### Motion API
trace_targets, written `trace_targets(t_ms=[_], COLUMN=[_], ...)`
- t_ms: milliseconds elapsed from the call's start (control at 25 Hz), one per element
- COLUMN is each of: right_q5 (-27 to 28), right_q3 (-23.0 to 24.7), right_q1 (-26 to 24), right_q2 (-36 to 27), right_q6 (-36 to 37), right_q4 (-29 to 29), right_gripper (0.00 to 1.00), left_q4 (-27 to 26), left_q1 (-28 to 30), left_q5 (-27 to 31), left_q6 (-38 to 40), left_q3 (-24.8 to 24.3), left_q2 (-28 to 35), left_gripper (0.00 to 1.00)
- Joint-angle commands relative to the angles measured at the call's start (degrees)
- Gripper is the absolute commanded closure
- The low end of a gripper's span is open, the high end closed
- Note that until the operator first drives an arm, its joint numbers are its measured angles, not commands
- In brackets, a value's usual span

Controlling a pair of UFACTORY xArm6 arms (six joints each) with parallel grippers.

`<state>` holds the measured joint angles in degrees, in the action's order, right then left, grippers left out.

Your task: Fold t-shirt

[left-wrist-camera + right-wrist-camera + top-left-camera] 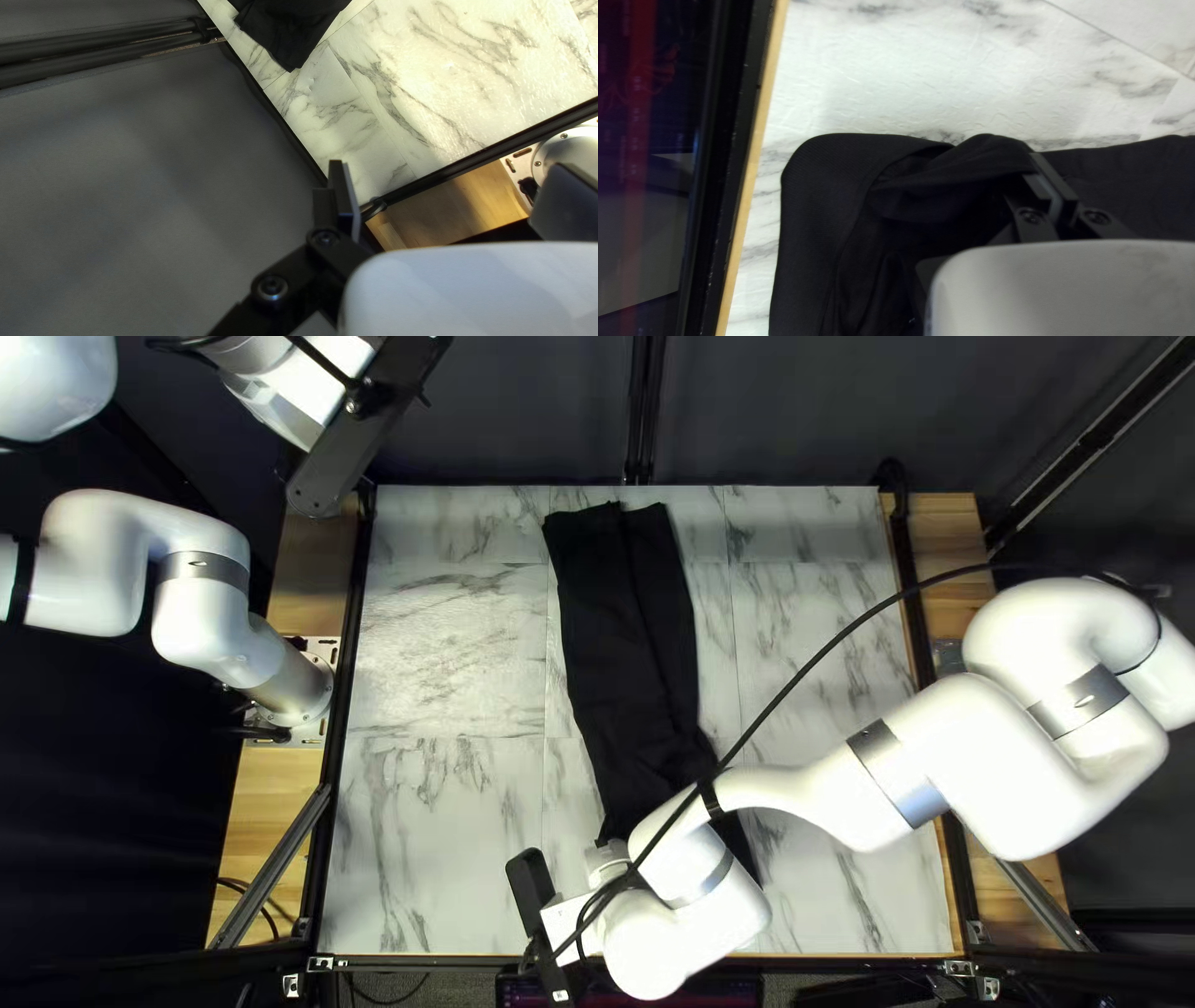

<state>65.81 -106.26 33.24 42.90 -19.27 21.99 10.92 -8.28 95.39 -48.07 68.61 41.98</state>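
The black t-shirt point(623, 622) lies as a long narrow strip from the table's far edge toward the near edge. My left gripper point(355, 436) is raised at the far left of the top left view, away from the cloth. In the left wrist view my left gripper point(455, 196) has its fingers wide apart with nothing between them; the t-shirt's far end point(293, 25) lies beyond. My right gripper point(608, 865) is over the cloth's near part, which its arm largely hides. In the right wrist view, my right gripper point(1055, 186) pinches a raised fold of the t-shirt point(815, 186).
Marble-patterned table point(436, 647) shows on both sides of the cloth. My right arm point(984, 759) reaches across the near right part, with a black cable looping over it. Dark frame bars border the table; a screen point(641, 155) stands beyond the near edge.
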Motion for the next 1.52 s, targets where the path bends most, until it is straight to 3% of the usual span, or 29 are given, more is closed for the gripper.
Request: trace_targets(t_ms=[40, 560, 840, 880, 920, 960, 1240, 1520], right_q5=[-1.88, -5.18, -4.31, -4.49, -4.64, -4.98, -5.83, -8.25], right_q3=[1.82, 4.21, 0.32, -0.20, -0.44, -0.48, 2.73, 17.70], right_q1=[0.08, 0.87, 1.88, 1.79, 1.73, 1.58, 1.25, -1.40], right_q2=[-1.13, -2.48, 0.33, 0.84, 1.08, 1.22, -1.29, -12.71], right_q6=[-0.19, -1.84, -1.65, -1.40, -1.23, -0.90, -0.86, -1.87], right_q4=[0.72, 3.02, 2.63, 2.44, 2.29, 1.95, 1.08, 0.55], right_gripper=[1.00, 1.00, 1.00, 0.96, 0.38, 0.00, 0.00, 0.00], left_q4=[0.00, 0.00, 0.00, 0.00, 0.00, 0.00, 0.00, 0.00], left_q1=[0.00, 0.00, 0.00, 0.00, 0.00, 0.00, 0.00, 0.00], left_q5=[0.00, 0.00, 0.00, 0.00, 0.00, 0.00, 0.00, 0.00], left_q6=[0.00, 0.00, 0.00, 0.00, 0.00, 0.00, 0.00, 0.00], left_q3=[0.00, 0.00, 0.00, 0.00, 0.00, 0.00, 0.00, 0.00], left_q2=[0.00, 0.00, 0.00, 0.00, 0.00, 0.00, 0.00, 0.00], left_gripper=[0.00, 0.00, 0.00, 0.00, 0.00, 0.00, 0.00, 0.00])
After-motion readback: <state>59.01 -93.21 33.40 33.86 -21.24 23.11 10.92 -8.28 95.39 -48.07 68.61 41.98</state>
